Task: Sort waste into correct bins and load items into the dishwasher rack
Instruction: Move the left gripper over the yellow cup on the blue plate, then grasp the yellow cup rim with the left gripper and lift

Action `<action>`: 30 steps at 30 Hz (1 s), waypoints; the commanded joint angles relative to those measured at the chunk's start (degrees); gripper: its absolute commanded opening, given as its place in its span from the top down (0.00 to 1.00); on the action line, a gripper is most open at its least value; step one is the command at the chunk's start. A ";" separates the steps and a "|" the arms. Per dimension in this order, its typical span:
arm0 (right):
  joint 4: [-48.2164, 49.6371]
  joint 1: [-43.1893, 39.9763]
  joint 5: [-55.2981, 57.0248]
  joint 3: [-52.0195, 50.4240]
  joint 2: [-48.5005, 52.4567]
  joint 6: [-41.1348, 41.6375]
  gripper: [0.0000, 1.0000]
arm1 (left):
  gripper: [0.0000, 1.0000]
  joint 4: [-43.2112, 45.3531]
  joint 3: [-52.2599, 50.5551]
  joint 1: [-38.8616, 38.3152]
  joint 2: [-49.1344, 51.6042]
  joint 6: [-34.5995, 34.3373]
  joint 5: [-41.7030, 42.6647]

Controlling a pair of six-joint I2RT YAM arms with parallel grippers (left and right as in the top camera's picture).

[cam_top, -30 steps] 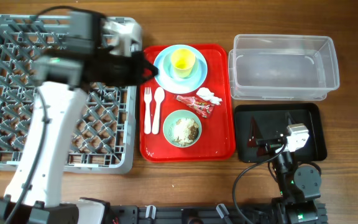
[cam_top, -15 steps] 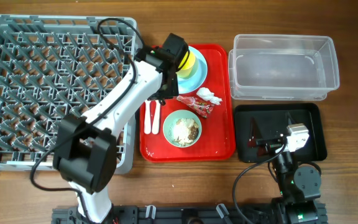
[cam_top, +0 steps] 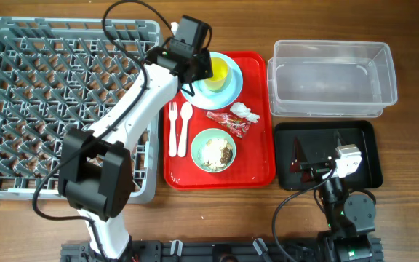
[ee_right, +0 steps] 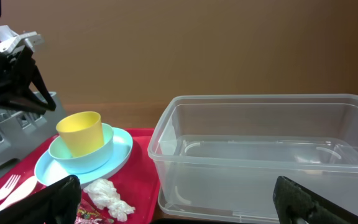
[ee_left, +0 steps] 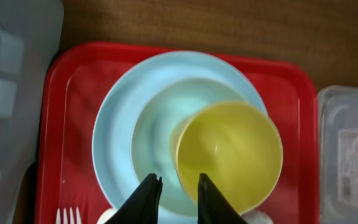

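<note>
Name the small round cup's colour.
The small round cup is yellow; best in left wrist view.

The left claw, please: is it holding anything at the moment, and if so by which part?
Nothing is held. The left claw is open, poised over the rim of the yellow cup without gripping it.

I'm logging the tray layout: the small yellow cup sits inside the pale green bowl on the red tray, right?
Yes. The yellow cup sits inside the pale green bowl on the red tray; another pale green bowl holds food scraps, as the overhead view shows.
</note>
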 commanded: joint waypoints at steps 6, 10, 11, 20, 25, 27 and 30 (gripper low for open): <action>0.35 -0.09 -0.11 -0.07 -0.26 -0.39 0.00 | 0.81 7.82 1.01 -2.75 0.39 -0.90 7.26; 0.35 -0.09 -0.11 -0.07 -0.26 -0.39 0.00 | 0.81 8.33 1.01 -8.09 2.27 0.76 -4.52; 0.35 -0.09 -0.11 -0.07 -0.26 -0.42 0.00 | 0.81 8.55 0.96 -9.35 3.28 0.76 -7.93; 0.35 -0.09 -0.11 -0.07 -0.26 -0.39 0.00 | 0.84 13.22 0.92 -10.56 6.49 2.86 -11.50; 0.35 -0.09 -0.11 -0.07 -0.26 -0.39 0.00 | 0.84 12.74 0.90 -10.56 6.75 3.58 -11.58; 0.35 -0.09 -0.11 -0.07 -0.24 -0.39 0.00 | 0.84 12.79 0.87 -10.56 8.26 3.58 -11.58; 0.35 -0.09 -0.11 -0.07 -0.26 -0.37 0.00 | 0.84 12.76 0.85 -10.56 10.69 3.58 -11.61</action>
